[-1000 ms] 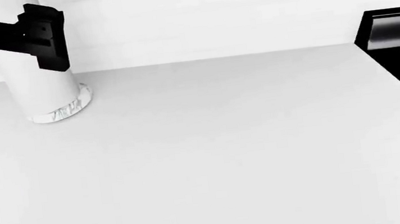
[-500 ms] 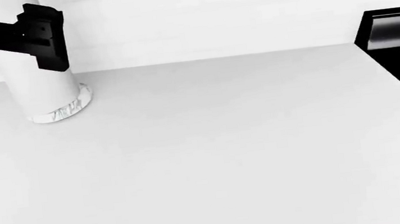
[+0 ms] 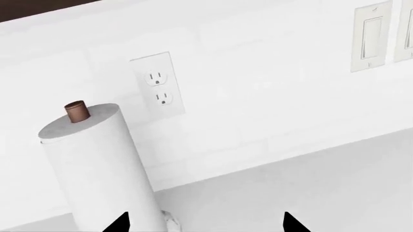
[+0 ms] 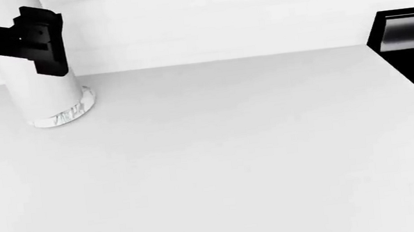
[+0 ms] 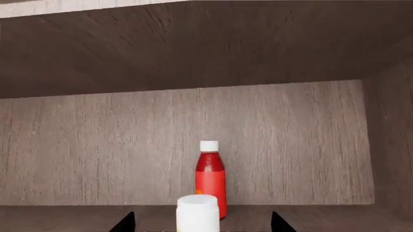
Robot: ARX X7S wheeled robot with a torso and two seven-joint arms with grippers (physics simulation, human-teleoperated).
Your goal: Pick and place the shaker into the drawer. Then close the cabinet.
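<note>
Left gripper point(image 4: 42, 41) drifts slightly leftward beside paper towel roll point(image 4: 47, 93), fingers spread, empty. Right gripper point(image 5: 201, 227) inside cabinet point(image 5: 193, 63) — we judge shaker point(image 5: 197, 212) between its fingertips, grip unclear — ketchup bottle point(image 5: 211, 179) behind.

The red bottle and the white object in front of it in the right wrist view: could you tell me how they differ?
The red bottle is red with a small white cap; the white object is all white. The bottle stands farther back and partly hidden; the white object is nearer and cropped. Both stand upright in the wooden compartment.
</note>
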